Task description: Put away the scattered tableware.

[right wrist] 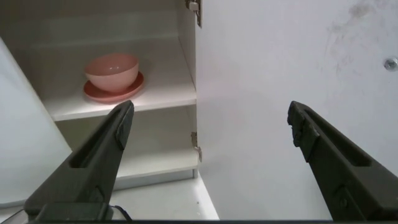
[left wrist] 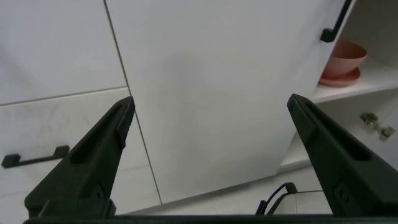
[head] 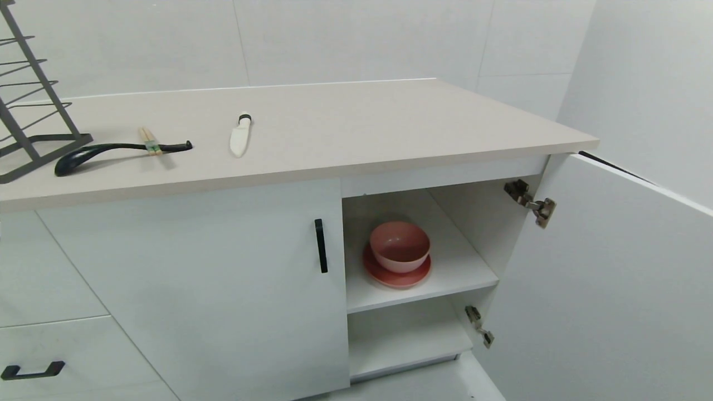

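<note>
We find left end effector point(left wrist: 211, 102) and right end effector point(right wrist: 211, 107) both spread, empty. Black ladle point(head: 111, 153), chopsticks point(head: 149, 141) and white knife point(head: 240, 136) lie on surface point(head: 362, 122). Pink bowl point(head: 399, 245) sits on plate point(head: 396, 277) on upper shelf point(head: 462, 273).

Risks:
- Chopsticks cross ladle handle; lifting either may drag other off.
- Open door point(head: 601, 278) stands near right end effector; we judge collision likely.

bowl point(head: 399, 245): glossy ceramic | ladle point(head: 71, 163): glossy black | countertop point(head: 362, 122): smooth matt | hinge point(head: 529, 201): metal
</note>
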